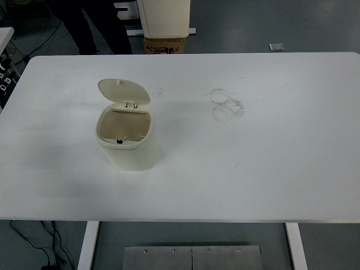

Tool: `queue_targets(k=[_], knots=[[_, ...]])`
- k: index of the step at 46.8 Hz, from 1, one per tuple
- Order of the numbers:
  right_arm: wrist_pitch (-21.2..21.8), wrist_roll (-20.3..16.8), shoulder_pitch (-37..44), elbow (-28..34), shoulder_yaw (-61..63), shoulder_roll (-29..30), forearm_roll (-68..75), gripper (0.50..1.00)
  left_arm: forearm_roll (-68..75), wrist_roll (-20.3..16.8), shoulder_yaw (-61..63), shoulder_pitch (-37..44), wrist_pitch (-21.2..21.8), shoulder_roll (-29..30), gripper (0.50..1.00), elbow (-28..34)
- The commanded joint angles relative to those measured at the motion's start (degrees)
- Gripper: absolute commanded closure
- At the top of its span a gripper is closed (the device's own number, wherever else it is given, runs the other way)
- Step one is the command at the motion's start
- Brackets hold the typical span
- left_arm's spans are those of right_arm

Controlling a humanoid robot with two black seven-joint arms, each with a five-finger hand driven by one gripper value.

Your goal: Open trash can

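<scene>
1. Top view, looking steeply down: only part of the left robot hand shows, at the far left edge, and the right hand is out of the picture, so how far the fingers are open, and whether they hold anything, cannot be told.
2. A cream trash can (127, 147) stands upright on the left half of the white tabletop (270, 169), well clear of every edge.
3. Its lid (124, 91) is swung up and back on the hinge at the far rim, the pale underside facing the camera.
4. The mouth of the can is open; the inside looks tan and shadowed, and what, if anything, lies at the bottom is hard to make out.
5. A small dark latch (119, 142) shows at the near rim; its detail is too small to read.
6. Faint grey ring marks (227, 104) smudge the tabletop to the right of the can, well apart from it.
7. Beyond the far edge, a person's dark trouser legs (93, 25) are cut off by the top of the picture.
8. A white cabinet (165, 17) and a cardboard box (164, 45) beneath it stand on the floor there, both partly cropped or hidden by the tabletop.
9. At the bottom edge, a metal plate (192, 257) and white table legs (89, 244) are only partly visible.
</scene>
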Motion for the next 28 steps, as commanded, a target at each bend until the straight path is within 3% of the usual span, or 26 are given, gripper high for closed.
queue_targets(k=[1,28], knots=[[0.00,0.00,0.00,0.00,0.00,0.00,0.00,0.509,-0.12,0.00,0.00,0.00,0.15,0.14,0.500,0.11],[0.00,0.00,0.00,0.00,0.00,0.00,0.00,0.509,-0.03,-0.09,0.00,0.53,0.07,0.49,0.500,0.11]])
